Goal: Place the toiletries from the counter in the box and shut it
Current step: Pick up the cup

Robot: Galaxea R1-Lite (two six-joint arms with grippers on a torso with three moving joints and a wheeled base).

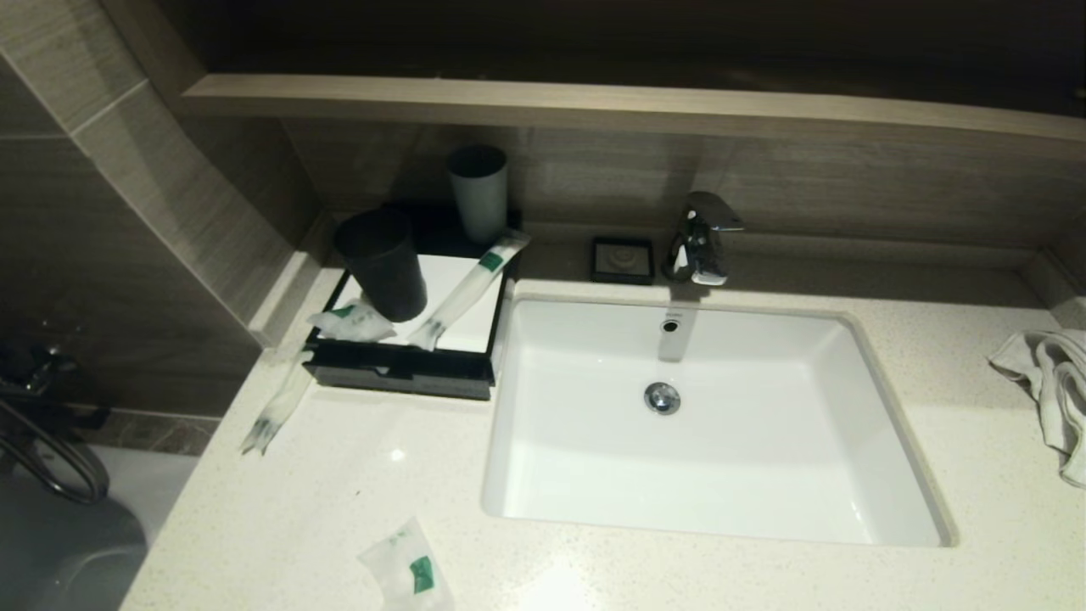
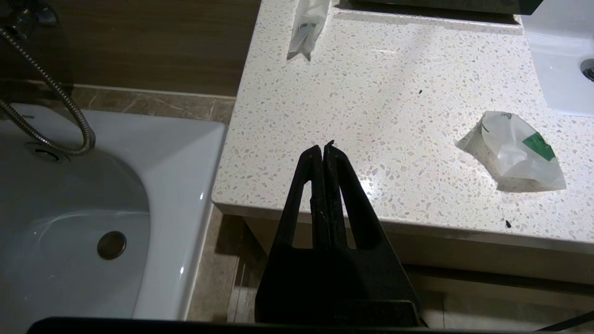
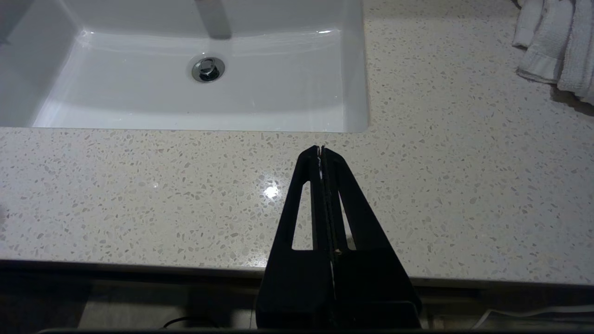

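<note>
Speckled off-white stone makes the counter (image 1: pixel 356 475), and the four toiletries are spread over its left part, none of them in the box (image 1: pixel 399 373) yet. One short pouch (image 1: pixel 407 568) lies flat near the front edge of the counter, well apart from the box; one long sachet (image 1: pixel 276 407) lies at the left edge, its far end just beside the front left corner of the box. The other two rest on the white top panel of the box: a short pouch (image 1: pixel 352 322) at its front left corner and a long sachet (image 1: pixel 467 293) lying diagonally across it, beside the black cup (image 1: pixel 382 263) that also stands on this panel. The grey cup (image 1: pixel 478 191) stands behind, at the back edge of the box. The drawer front seems only a little pulled out, I cannot tell how much. The left gripper (image 2: pixel 323 148) waits over the front left corner of the counter with its fingers pressed together on nothing, and the right gripper (image 3: pixel 321 149) waits over the front edge before the sink (image 1: pixel 704 424), also clenched and empty. I judge the sachets to be very light, soft and a little slippery (thin plastic film, they will bend and slide on the polished stone), so it is better to pinch each one across the middle of its width, where it stands up a little, not at the flat sealed end.
</note>
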